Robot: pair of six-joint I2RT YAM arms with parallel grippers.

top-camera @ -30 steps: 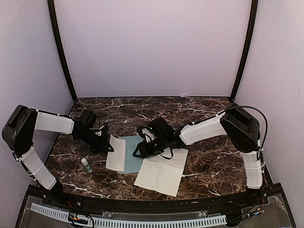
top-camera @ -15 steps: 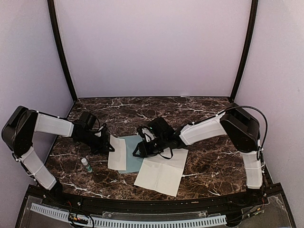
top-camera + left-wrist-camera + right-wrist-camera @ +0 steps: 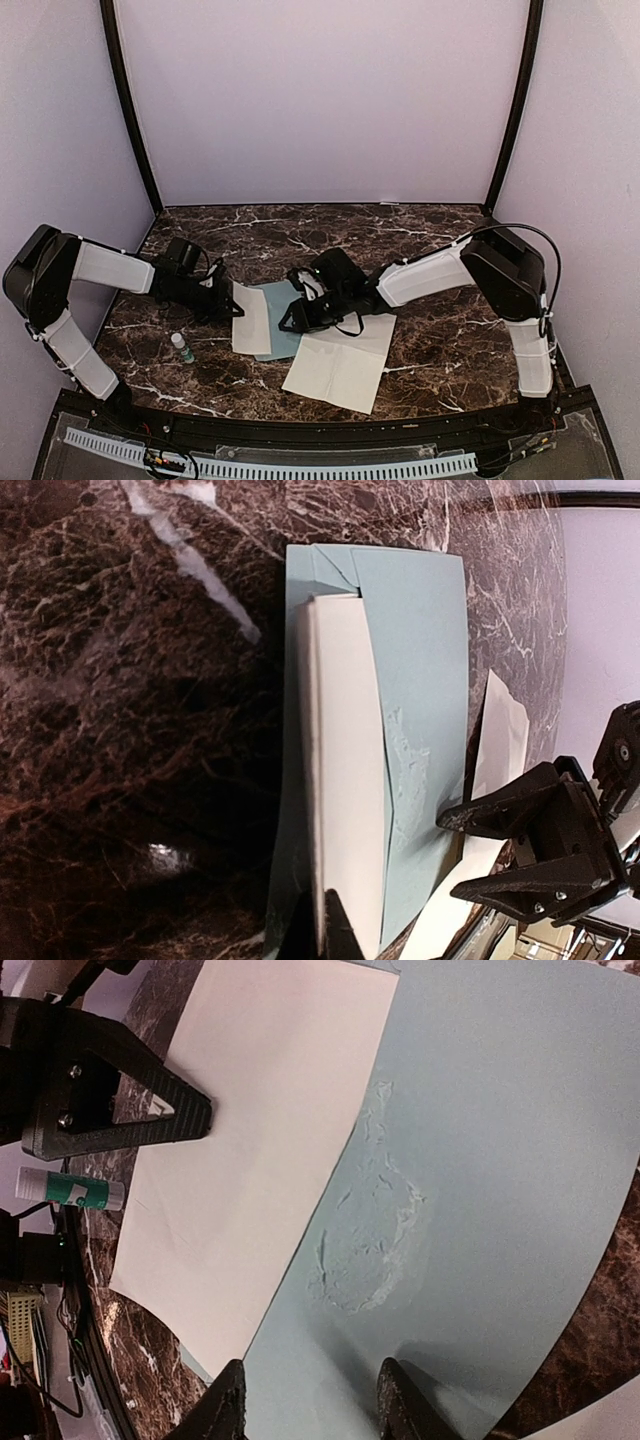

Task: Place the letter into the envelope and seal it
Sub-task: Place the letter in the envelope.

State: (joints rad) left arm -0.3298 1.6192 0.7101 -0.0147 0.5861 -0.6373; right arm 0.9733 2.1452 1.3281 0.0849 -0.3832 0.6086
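Observation:
The teal envelope [image 3: 280,330] lies flat mid-table, with a rough glue patch [image 3: 375,1240] on its upper face. The letter, a folded cream sheet, is raised at the left, at the envelope's opening. My left gripper [image 3: 226,303] is shut on the letter's outer edge [image 3: 316,780]. My right gripper [image 3: 290,318] stands open, both fingertips [image 3: 400,1400] resting on the envelope's teal face [image 3: 500,1160] near its right edge. Another paper [image 3: 340,365], a whitish creased sheet, lies flat outside the envelope, in front of the right gripper.
A small glue stick [image 3: 182,347] lies on the marble table [image 3: 430,330] at the left, near the left arm. Black frame posts and purple walls close the back and sides. The table's front rail runs below the creased sheet.
The left gripper has pushed the letter a little to the right, toward the inside of the envelope. The right gripper has stayed on the envelope.

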